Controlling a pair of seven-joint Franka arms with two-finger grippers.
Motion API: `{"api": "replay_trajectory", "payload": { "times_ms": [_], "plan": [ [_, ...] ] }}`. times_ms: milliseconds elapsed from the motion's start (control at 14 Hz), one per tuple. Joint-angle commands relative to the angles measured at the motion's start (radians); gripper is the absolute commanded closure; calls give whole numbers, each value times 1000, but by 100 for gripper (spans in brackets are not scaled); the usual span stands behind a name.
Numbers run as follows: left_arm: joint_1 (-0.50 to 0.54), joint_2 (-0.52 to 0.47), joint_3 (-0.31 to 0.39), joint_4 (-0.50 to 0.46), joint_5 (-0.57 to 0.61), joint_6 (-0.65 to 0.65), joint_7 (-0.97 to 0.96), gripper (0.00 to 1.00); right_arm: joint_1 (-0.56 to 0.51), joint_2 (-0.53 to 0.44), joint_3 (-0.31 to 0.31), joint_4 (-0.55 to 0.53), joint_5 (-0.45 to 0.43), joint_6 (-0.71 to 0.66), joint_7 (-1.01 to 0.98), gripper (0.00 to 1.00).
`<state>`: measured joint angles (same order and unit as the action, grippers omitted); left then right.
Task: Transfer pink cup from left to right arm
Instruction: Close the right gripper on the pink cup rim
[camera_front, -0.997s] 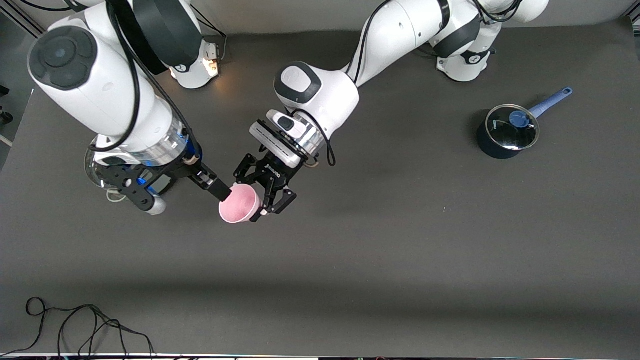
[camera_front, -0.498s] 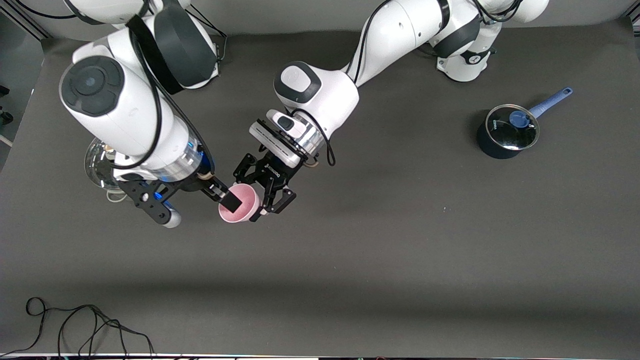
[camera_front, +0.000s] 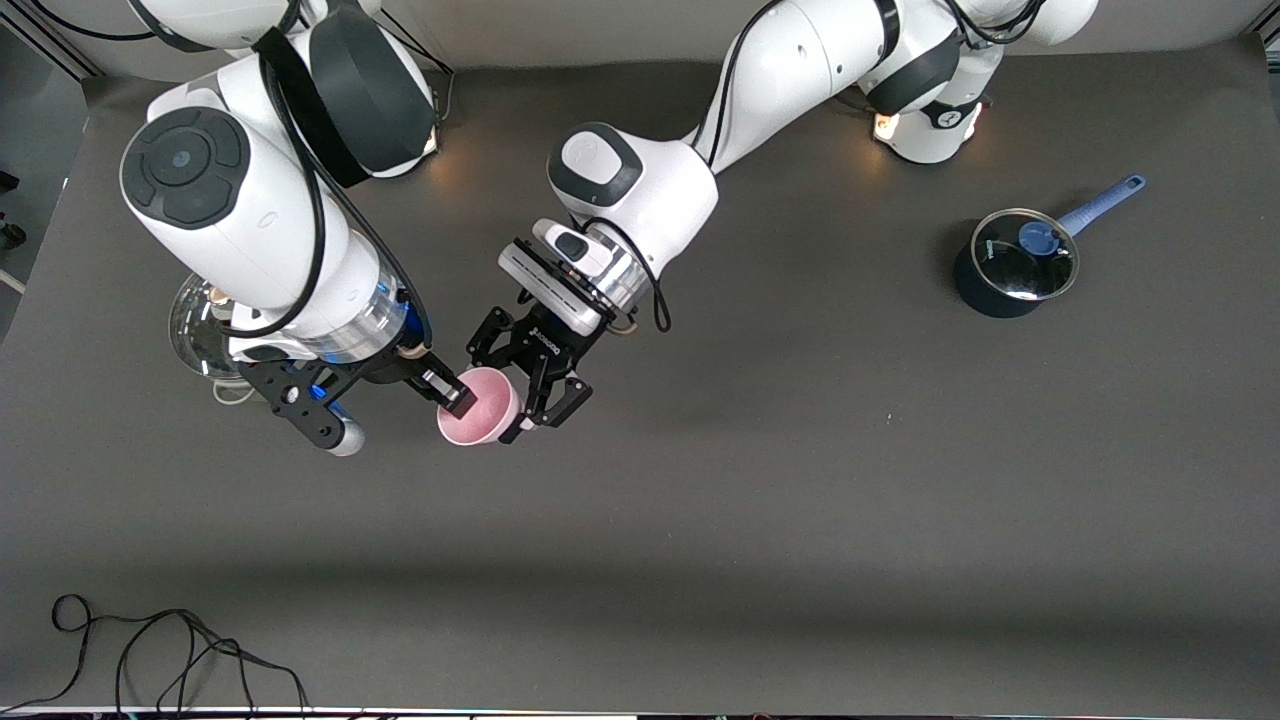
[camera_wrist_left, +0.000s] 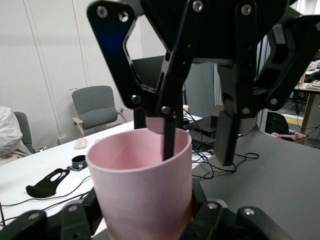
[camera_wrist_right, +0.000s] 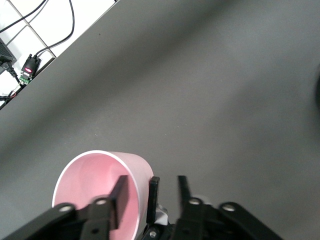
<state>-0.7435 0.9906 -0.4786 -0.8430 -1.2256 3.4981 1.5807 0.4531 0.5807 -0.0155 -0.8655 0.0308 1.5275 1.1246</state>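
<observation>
The pink cup (camera_front: 480, 418) is held off the table, its mouth tilted toward the front camera. My left gripper (camera_front: 507, 390) is shut on its lower body; in the left wrist view the cup (camera_wrist_left: 142, 192) fills the space between that gripper's fingers (camera_wrist_left: 147, 222). My right gripper (camera_front: 452, 393) is at the rim. It is open, with one finger (camera_wrist_left: 169, 135) inside the mouth and the other (camera_wrist_left: 225, 137) outside, apart from the wall. The right wrist view shows the cup (camera_wrist_right: 95, 182) with my right gripper (camera_wrist_right: 150, 192) straddling its wall.
A dark blue saucepan (camera_front: 1012, 268) with a glass lid and blue handle stands toward the left arm's end. A clear glass piece (camera_front: 195, 330) lies under the right arm's wrist. A black cable (camera_front: 150, 650) lies by the table's front edge.
My right arm moved in toward the cup and one of its fingers went into the cup's mouth. The left arm and the cup stayed still.
</observation>
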Motion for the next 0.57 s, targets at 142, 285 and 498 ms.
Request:
{"api": "replay_trajectory", "payload": {
  "times_ms": [142,285,498],
  "plan": [
    [-13,-15,18,-4,-3,7,-19,100,3,7,8,33,-20,-7,1,100],
    [-13,-15,17,-4,-3,7,-19,100,3,7,8,33,-22,-3,-2,100],
    [-13,-15,18,-4,-3,7,-19,100,3,7,6,33,-22,0,-2,100]
  ]
}}
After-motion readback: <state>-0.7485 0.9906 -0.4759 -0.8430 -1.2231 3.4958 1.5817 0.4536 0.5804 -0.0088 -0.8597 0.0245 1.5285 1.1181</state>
